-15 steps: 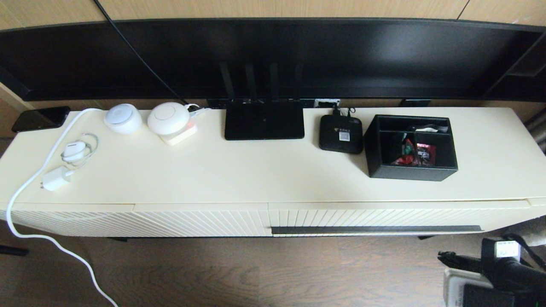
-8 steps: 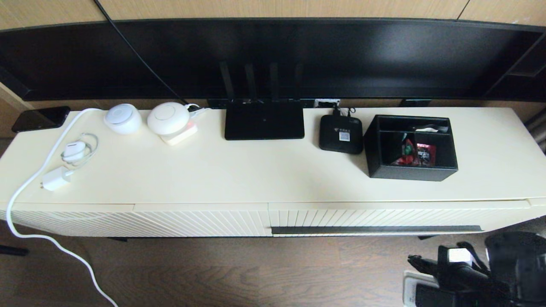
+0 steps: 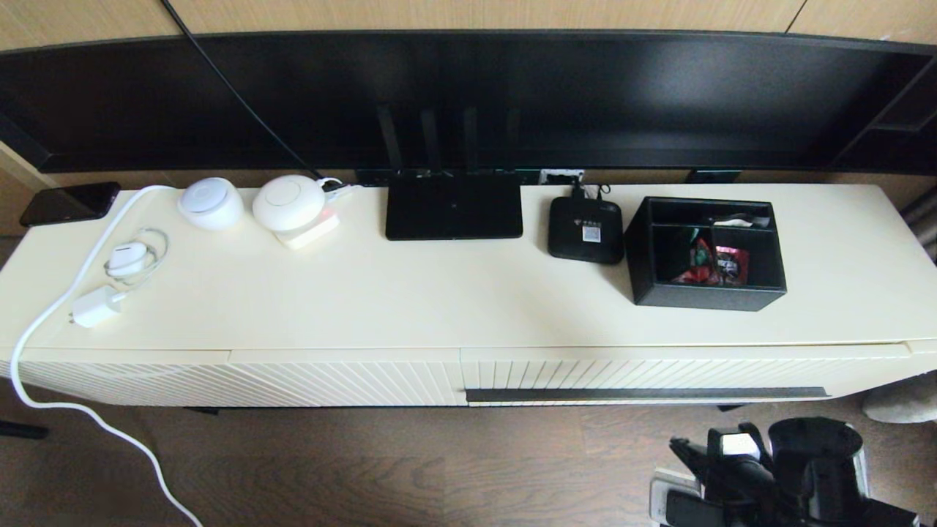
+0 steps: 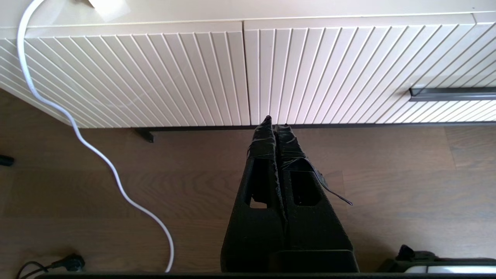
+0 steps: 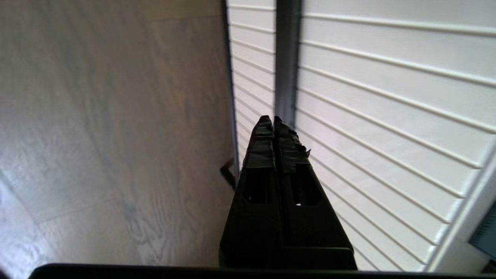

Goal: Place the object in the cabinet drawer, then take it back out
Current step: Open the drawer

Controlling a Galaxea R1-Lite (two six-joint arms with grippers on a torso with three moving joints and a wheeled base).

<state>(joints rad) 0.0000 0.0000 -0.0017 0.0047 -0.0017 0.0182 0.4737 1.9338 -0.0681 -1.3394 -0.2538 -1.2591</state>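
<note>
The black organizer box (image 3: 706, 296) with red snack packets (image 3: 721, 265) stands on the right part of the cabinet top. Below it, the cream cabinet drawer (image 3: 659, 372) is closed, with its dark handle strip (image 3: 644, 394) running along the front. My right gripper (image 3: 681, 448) hangs low over the floor in front of the drawer's right half, shut and empty. In the right wrist view its tips (image 5: 273, 120) point at the handle strip (image 5: 286, 58). My left gripper (image 4: 276, 124) is shut and empty near the cabinet's foot, out of the head view.
On the cabinet top are a flat black router (image 3: 454, 207), a small black box (image 3: 585, 230), two white round devices (image 3: 211, 203) (image 3: 289, 200), a charger (image 3: 95, 306) and a white cable (image 3: 44, 322). A diagonal-ribbed panel (image 3: 293, 380) is left of the drawer. A TV (image 3: 468, 95) stands behind.
My right arm has swung leftward from the lower right corner and now sits closer under the drawer's handle strip. Nothing on the cabinet has moved.
</note>
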